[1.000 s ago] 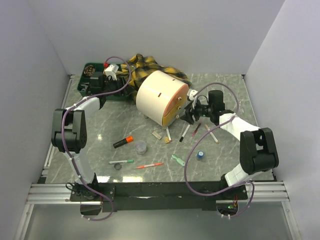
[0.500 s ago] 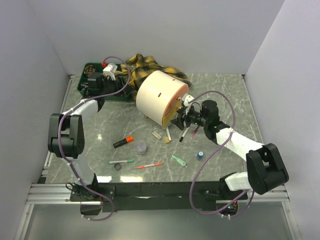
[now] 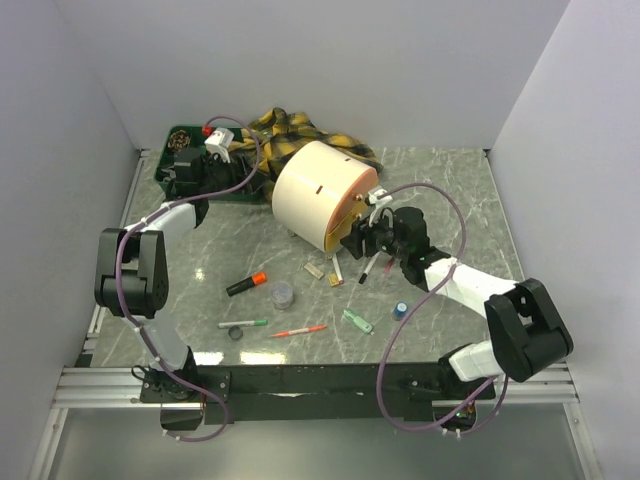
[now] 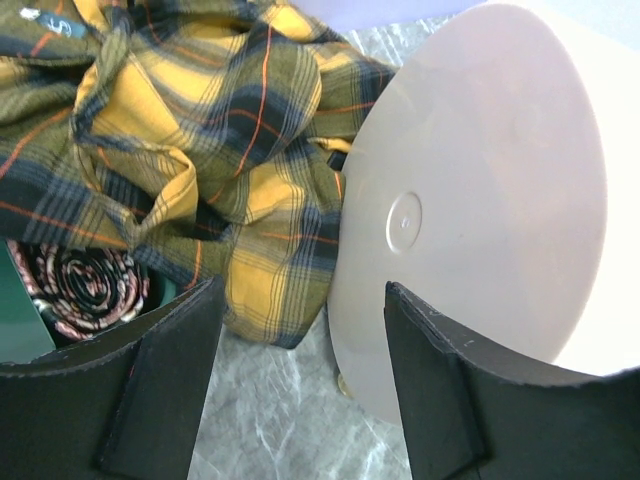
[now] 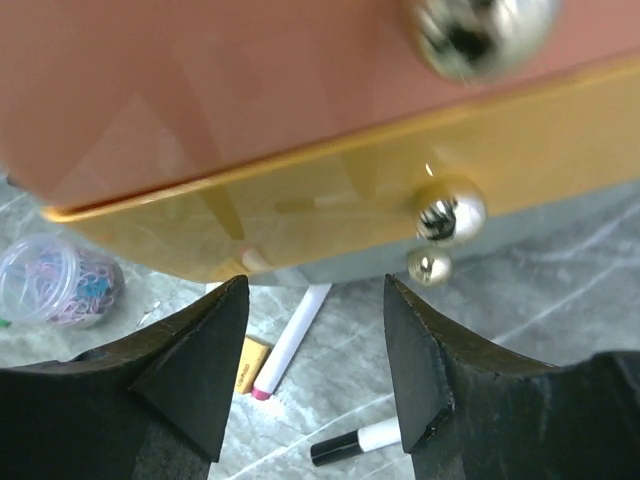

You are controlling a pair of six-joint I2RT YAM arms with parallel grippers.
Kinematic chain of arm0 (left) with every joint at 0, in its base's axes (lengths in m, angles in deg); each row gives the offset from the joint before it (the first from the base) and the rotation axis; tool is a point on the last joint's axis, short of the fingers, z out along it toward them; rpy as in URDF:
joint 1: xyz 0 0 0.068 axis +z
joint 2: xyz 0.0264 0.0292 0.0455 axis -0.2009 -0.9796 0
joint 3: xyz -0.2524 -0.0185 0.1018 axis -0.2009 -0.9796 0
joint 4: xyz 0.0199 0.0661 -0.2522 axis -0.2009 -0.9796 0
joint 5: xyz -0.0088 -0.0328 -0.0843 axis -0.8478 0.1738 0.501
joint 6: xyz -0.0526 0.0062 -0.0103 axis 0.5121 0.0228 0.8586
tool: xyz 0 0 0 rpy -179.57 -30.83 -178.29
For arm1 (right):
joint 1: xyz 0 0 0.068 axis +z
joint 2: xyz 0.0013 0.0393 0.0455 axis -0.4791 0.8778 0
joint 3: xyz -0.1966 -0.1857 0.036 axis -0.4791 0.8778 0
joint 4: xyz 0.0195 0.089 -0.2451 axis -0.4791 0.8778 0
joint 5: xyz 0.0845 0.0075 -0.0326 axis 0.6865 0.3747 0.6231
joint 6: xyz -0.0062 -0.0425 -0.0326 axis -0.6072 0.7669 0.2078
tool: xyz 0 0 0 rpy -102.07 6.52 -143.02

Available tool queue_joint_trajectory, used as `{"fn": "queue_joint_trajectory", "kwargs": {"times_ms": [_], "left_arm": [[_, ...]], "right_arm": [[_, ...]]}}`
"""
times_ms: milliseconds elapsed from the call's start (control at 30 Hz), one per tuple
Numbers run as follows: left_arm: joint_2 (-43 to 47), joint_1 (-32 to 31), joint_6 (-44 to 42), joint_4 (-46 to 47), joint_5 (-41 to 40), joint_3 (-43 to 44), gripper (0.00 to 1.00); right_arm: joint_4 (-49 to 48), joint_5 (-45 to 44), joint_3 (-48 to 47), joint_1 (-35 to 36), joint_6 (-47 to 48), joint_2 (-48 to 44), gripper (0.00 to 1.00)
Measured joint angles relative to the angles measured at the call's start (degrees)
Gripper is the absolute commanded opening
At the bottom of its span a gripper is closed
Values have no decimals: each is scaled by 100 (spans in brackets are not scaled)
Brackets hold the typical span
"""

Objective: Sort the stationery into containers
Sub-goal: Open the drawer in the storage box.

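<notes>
**Grey marbled surface (image 3: 450, 185): stationery loose near the drum, both tools wide**

Most of the stationery lies on the surface on the near side of the cream drum (image 3: 318, 192). There is a black highlighter (image 3: 246, 283) with an orange cap and a clear tub of clips (image 3: 282, 293). A green pen (image 3: 246, 324) lies beside a grey tape roll (image 3: 236, 333), with an orange pen (image 3: 298, 330), a green clip (image 3: 356, 320) and a small blue roll (image 3: 401, 310) to their right.

The drum's orange tray front (image 5: 250, 110) faces near right. The right tool (image 5: 315, 330) sits just before it, fingers wide apart and holding nothing. Below that tool lie a white pen (image 5: 290, 345) and a black-capped marker (image 5: 345, 443).

At far left the left tool (image 4: 300, 320) hangs over the dark green tray (image 3: 172, 133). It is also wide and empty, and faces the plaid cloth (image 4: 200, 130) and the drum's flat cream end.
</notes>
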Motion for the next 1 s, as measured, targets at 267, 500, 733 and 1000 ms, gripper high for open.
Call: {"fn": "queue_joint_trajectory", "kwargs": {"times_ms": [267, 500, 733, 1000], "left_arm": [[-101, 0, -4, 173, 7, 0, 71], [-306, 0, -22, 50, 70, 111, 71], [-761, -13, -258, -511, 175, 793, 71], [-1213, -181, -317, -911, 162, 1580, 70]], "right_arm": [[111, -87, 24, -297, -1331, 201, 61], [-157, 302, 116, -682, -2780, 251, 58], [-518, 1440, 31, -1746, -4306, 964, 49], [-1794, 2393, 31, -1989, -5709, 1996, 47]]}}
